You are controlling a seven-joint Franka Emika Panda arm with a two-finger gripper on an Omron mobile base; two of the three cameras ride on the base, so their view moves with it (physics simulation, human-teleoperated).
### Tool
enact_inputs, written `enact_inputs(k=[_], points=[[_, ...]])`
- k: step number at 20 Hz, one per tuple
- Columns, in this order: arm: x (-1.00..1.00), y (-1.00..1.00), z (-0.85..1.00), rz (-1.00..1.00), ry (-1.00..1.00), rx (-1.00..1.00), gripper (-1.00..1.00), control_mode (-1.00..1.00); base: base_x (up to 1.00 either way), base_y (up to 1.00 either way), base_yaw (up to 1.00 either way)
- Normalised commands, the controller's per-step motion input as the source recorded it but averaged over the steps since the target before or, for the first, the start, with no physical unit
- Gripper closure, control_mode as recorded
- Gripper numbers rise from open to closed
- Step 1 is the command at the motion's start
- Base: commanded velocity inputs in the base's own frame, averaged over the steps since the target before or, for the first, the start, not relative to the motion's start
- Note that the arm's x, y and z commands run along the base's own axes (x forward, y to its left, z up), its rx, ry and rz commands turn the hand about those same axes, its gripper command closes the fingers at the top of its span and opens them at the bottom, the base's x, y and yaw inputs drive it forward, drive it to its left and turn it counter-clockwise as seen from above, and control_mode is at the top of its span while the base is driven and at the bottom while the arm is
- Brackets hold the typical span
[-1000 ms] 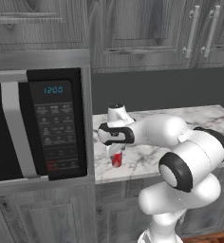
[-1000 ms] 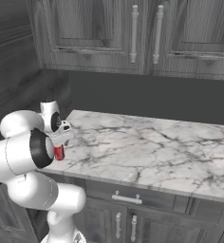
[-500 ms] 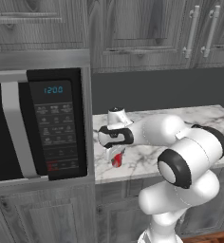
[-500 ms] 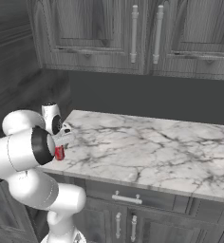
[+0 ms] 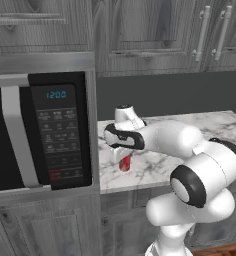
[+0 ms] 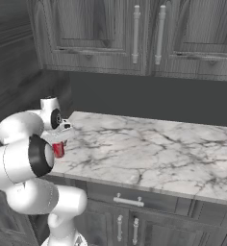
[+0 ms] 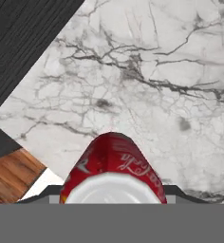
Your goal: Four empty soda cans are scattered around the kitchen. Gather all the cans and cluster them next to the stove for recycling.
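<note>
One red can [image 5: 125, 163] is seen, lifted slightly off the marble counter [image 6: 149, 149], just beside the microwave [image 5: 40, 132] and near the counter's front edge. It is gripped by the gripper [image 5: 123, 156], whose jaws are closed against its two sides from above; in the hand view the can [image 7: 113, 172] sits between the two fingertips [image 7: 48, 193]. One microwave is counted, with one lit clock on its panel. Above the counter, cabinet doors [image 6: 149, 36] with two bar handles are seen.
</note>
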Motion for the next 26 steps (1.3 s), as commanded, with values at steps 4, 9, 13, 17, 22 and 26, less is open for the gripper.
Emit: enact_inputs(k=[4,9,13,17,22,26], points=[[-0.57,-0.48,0.64,0.00,0.00,0.00,1.00,-1.00,0.00,0.00,0.00],[-0.65,-0.66,0.37,-0.12,0.00,0.00,1.00,-1.00,0.00,0.00,0.00],[-0.83,-0.51,0.06,-0.30,-0.01,0.00,1.00,-1.00,0.00,0.00,0.00],[-0.74,-0.53,0.08,-0.42,0.00,0.01,1.00,-1.00,0.00,0.00,0.00],[-0.40,-0.55,0.30,-0.40,0.00,0.04,1.00,-1.00,0.00,0.00,0.00],[-0.18,-0.44,0.19,-0.30,0.00,0.00,1.00,-1.00,0.00,0.00,0.00]])
